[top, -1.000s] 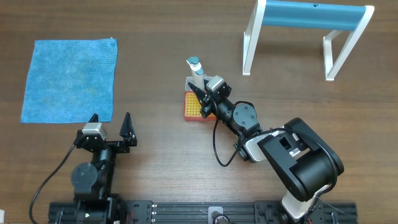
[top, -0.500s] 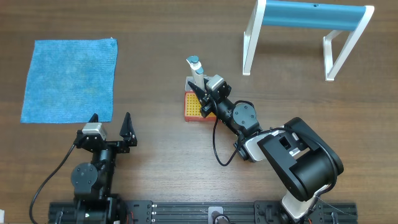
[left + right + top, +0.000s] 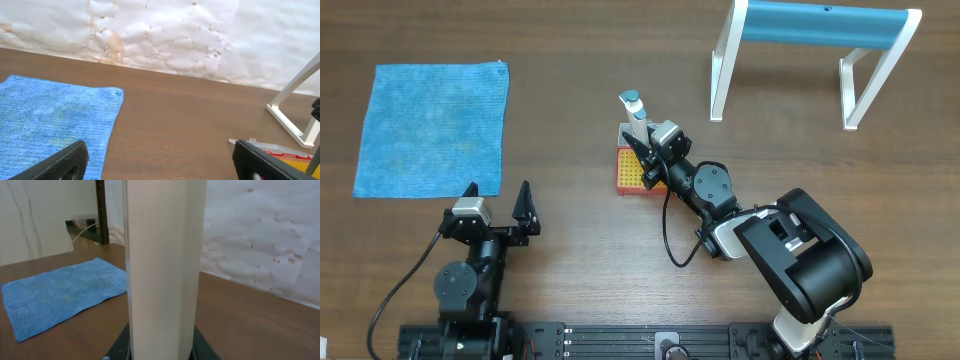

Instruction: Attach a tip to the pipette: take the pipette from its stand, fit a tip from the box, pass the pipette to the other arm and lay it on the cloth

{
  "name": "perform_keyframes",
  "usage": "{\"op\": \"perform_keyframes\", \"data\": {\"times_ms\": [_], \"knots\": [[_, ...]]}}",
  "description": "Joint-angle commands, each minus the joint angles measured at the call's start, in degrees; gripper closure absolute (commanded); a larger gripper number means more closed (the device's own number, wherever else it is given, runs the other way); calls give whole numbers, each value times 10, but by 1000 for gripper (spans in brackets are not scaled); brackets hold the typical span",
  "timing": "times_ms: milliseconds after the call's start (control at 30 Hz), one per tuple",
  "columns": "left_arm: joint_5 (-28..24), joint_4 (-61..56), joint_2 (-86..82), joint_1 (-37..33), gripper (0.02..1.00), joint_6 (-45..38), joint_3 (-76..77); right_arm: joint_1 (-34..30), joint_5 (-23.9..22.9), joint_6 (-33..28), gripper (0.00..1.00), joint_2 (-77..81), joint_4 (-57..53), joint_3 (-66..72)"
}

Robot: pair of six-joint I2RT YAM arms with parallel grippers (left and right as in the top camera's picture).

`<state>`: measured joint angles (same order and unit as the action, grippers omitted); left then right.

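Pipette handling comes first: it looks like a light, rigid plastic tool, a slim white barrel with a grey-blue plunger cap on top, and smooth enough to slip or twist under a weak pinch. Judging by its shape, the middle of the barrel is the sound place to hold (the lower end is probably delicate, and the plunger should not be pressed). The right end effector is clamped round that barrel. It holds the pipette roughly upright over the tip box, a small box with a red-and-yellow rack near the middle of the surface. In the right wrist view the barrel rises pale and plain, close to the camera. The lower end is hidden, so whether a tip is seated cannot be told. The left end effector is spread wide and empty near the edge where the arms stand, on the left side. Just beyond it the blue cloth lies flat toward the far left corner. The white-legged stand with its blue bar occupies the far right corner, well apart from the pipette.
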<state>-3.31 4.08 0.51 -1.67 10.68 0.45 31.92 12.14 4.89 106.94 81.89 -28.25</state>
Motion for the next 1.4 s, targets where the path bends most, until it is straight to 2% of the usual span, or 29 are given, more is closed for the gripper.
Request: {"op": "perform_keyframes", "data": {"times_ms": [33,533,800,1400], "knots": [[-10,2,-3,2,88,-7,-1,-3,5,6,921,6,-4,-10],[-10,2,-3,2,86,-7,-1,-3,5,6,919,6,-26,-10],[-10,2,-3,2,86,-7,-1,-3,6,6,919,57,21,-10],[-10,2,-3,2,88,-7,-1,-2,5,6,919,69,5,15]]}}
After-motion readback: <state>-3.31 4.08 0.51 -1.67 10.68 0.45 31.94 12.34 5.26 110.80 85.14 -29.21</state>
